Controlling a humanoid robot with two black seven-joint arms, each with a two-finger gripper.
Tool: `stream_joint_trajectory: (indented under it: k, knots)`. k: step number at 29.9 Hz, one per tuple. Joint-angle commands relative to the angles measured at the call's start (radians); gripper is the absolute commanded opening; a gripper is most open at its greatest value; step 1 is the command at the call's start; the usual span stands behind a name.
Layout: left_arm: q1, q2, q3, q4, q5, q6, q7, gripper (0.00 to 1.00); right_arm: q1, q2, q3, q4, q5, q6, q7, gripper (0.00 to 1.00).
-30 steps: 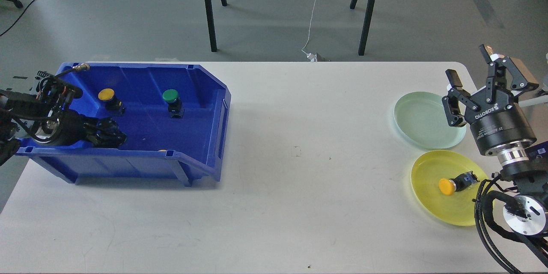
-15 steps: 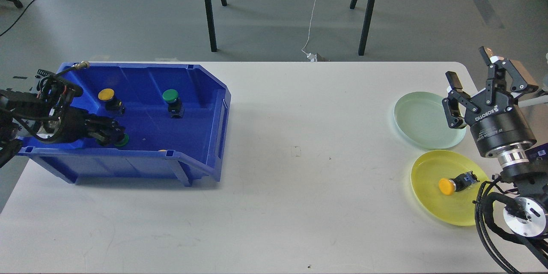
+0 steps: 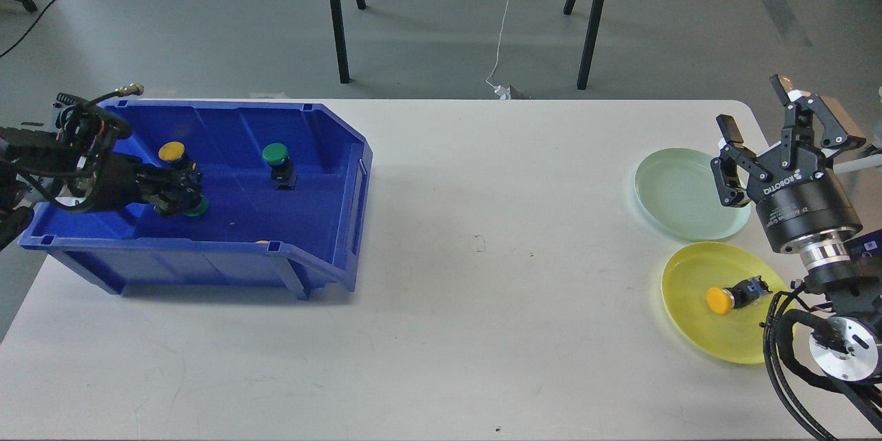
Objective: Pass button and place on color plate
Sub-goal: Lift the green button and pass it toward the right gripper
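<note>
My left gripper (image 3: 180, 197) reaches into the blue bin (image 3: 207, 262) from the left and is shut on a green button (image 3: 196, 207), held just above the bin floor. A yellow button (image 3: 172, 151) and a second green button (image 3: 275, 154) stand upright further back in the bin. My right gripper (image 3: 758, 131) is open and empty, pointing up over the right edge of the pale green plate (image 3: 679, 203). The yellow plate (image 3: 696, 337) in front of it holds a yellow button (image 3: 721, 300) lying on its side.
A small yellow bit (image 3: 262, 242) peeks over the bin's near wall. The white table (image 3: 482, 289) runs between bin and plates. Black stand legs (image 3: 335, 14) are on the floor behind the table.
My left gripper has closed on the green button and risen up and back with it, now near the yellow button. The right arm has barely moved.
</note>
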Motion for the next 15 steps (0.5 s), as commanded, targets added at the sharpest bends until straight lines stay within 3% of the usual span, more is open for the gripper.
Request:
stream_joint_trajectory:
  k: [1,6,10,15]
  knots:
    - [-0.073,0.075,-0.013,-0.094,-0.300,-0.021,0.000,0.17,0.113,-0.002,-0.055,-0.004,-0.045,0.034,0.000,0.73]
    - [-0.107,0.111,-0.038,-0.186,-0.782,-0.021,0.000,0.17,0.320,0.008,-0.275,-0.009,-0.056,0.036,0.000,0.75]
    - [-0.097,0.085,-0.056,-0.249,-0.984,-0.021,0.000,0.17,0.476,0.036,-0.445,-0.036,-0.054,0.034,0.000,0.75]
    - [-0.039,-0.015,-0.056,-0.322,-1.107,-0.021,0.000,0.16,0.560,0.244,-0.501,-0.214,-0.053,0.034,0.000,0.75]
